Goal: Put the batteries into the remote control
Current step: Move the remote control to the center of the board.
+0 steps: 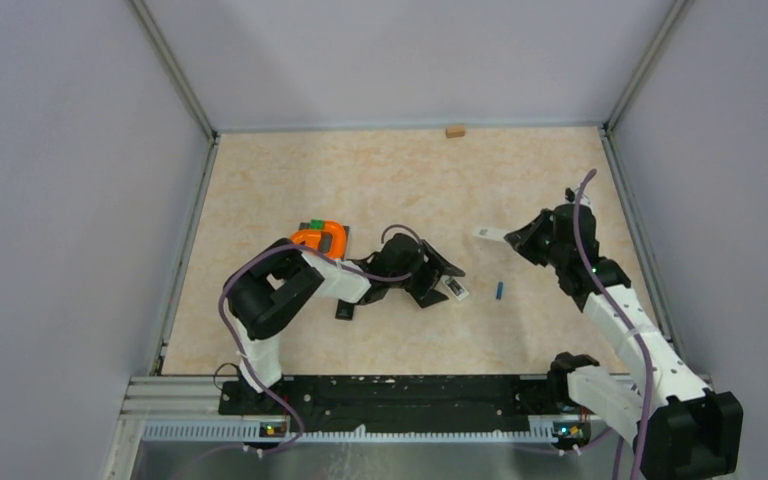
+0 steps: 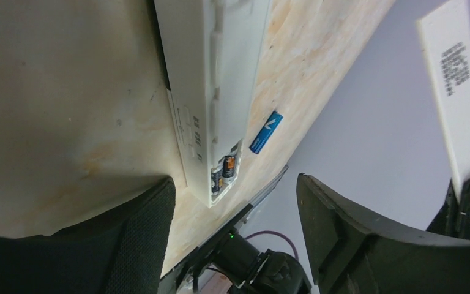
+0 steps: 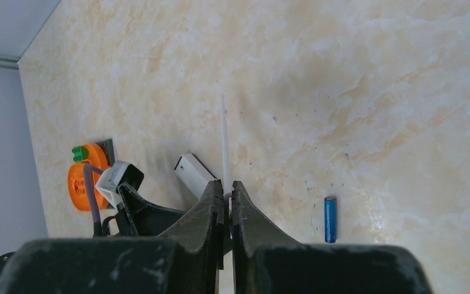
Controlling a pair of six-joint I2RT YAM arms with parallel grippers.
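The white remote (image 2: 211, 79) lies on the table with its battery bay open at the near end; two dark batteries (image 2: 227, 169) sit in the bay. A blue battery (image 2: 265, 131) lies loose to its right, also in the top view (image 1: 499, 290) and the right wrist view (image 3: 330, 219). My left gripper (image 2: 235, 214) is open and empty, its fingers spread just short of the remote's (image 1: 453, 290) bay end. My right gripper (image 3: 229, 187) is shut on a thin white cover plate (image 3: 224, 141) and holds it above the table (image 1: 490, 234), right of the remote.
An orange object with a green block (image 1: 320, 238) stands behind the left arm. A small dark piece (image 1: 344, 312) lies under the left forearm. A tan block (image 1: 454, 130) sits at the back wall. Walls enclose the table on three sides.
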